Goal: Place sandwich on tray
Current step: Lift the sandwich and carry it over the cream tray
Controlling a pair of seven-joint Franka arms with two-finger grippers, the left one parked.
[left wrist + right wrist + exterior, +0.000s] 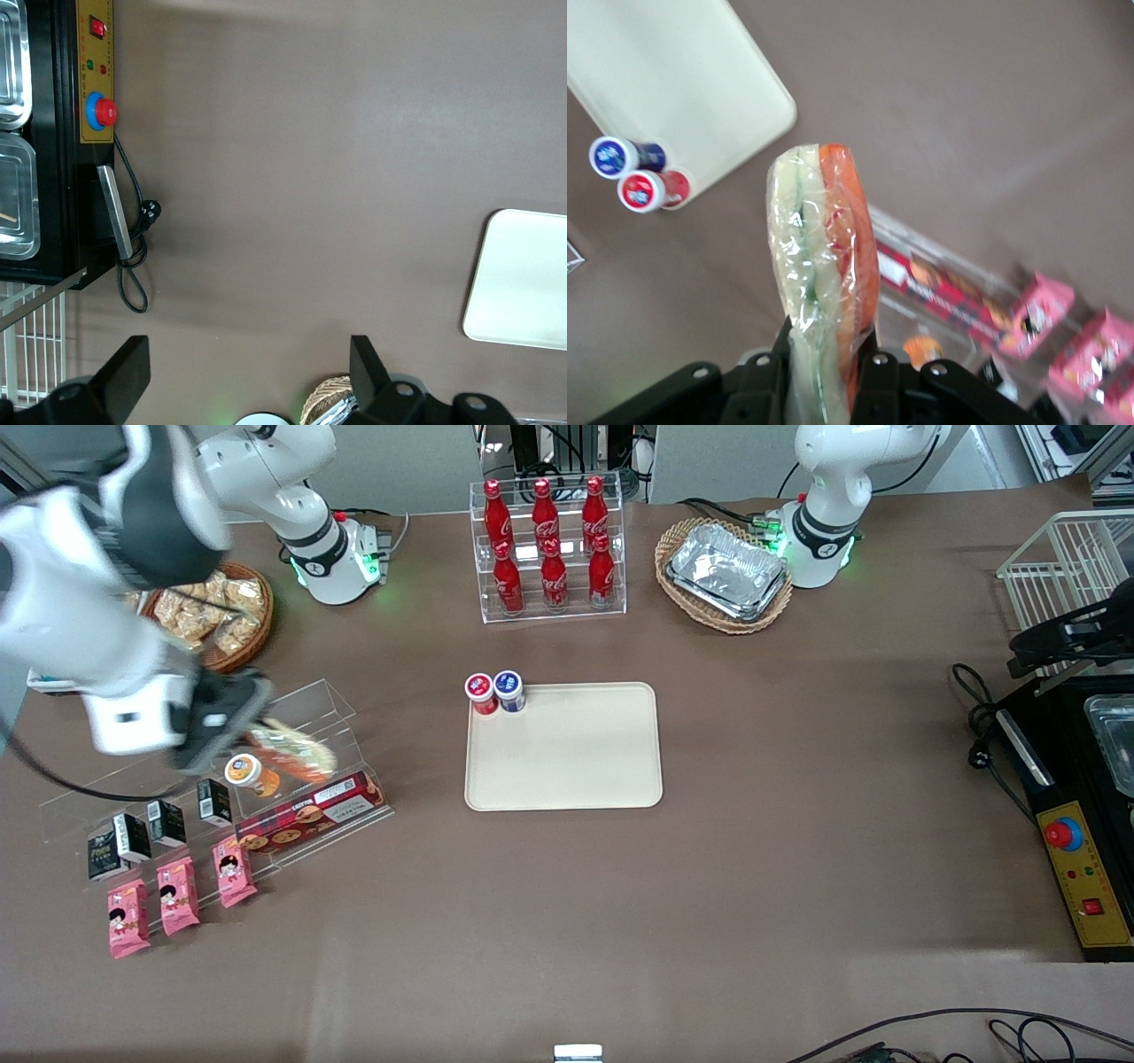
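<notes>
My right gripper (823, 354) is shut on the sandwich (821, 257), a wrapped wedge with pale bread and orange and green filling. In the front view the gripper (232, 731) holds the sandwich (292, 748) high above the clear acrylic shelf (337, 708) toward the working arm's end of the table. The cream-beige tray (576, 757) lies flat at the table's middle, apart from the sandwich, and also shows in the right wrist view (682, 80) and the left wrist view (523, 283).
A red-lidded jar (481, 693) and a blue-lidded jar (509, 690) stand at the tray's corner. The shelf holds a biscuit box (310, 815), an orange-lidded jar (245, 771), black cartons and pink snack packets (177, 895). A cola bottle rack (549, 549), a foil-tray basket (725, 574) and a snack basket (217, 615) stand farther back.
</notes>
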